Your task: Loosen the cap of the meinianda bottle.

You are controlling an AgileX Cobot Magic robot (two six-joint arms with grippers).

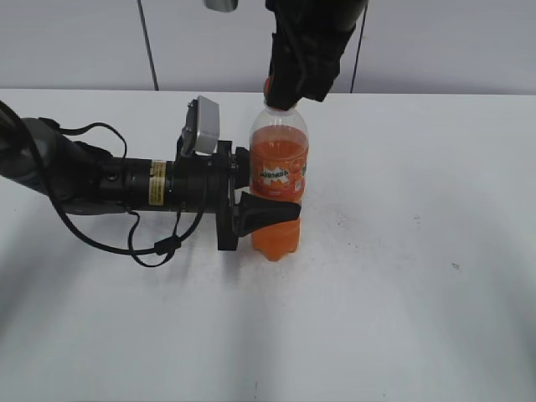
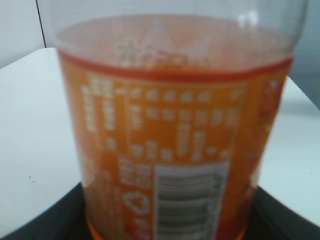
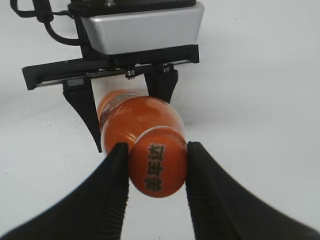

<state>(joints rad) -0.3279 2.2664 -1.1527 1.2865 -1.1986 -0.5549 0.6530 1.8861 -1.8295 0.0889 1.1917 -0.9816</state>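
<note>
The meinianda bottle (image 1: pixel 279 167) stands upright on the white table, full of orange liquid with an orange label band. My left gripper (image 1: pixel 266 209) reaches in from the left and is shut on the bottle's lower body; the left wrist view shows the label and barcode (image 2: pixel 192 200) filling the frame between the black fingers. My right gripper (image 1: pixel 282 94) comes down from above and is shut on the orange cap (image 3: pixel 157 168), whose printed top shows between both black fingers (image 3: pixel 157 167). In the exterior view the cap is mostly hidden by the gripper.
The white table (image 1: pixel 419 251) extends around the bottle. The left arm (image 1: pixel 109 180) lies low across the table's left side with a looping black cable (image 1: pixel 159 247). A pale wall stands behind.
</note>
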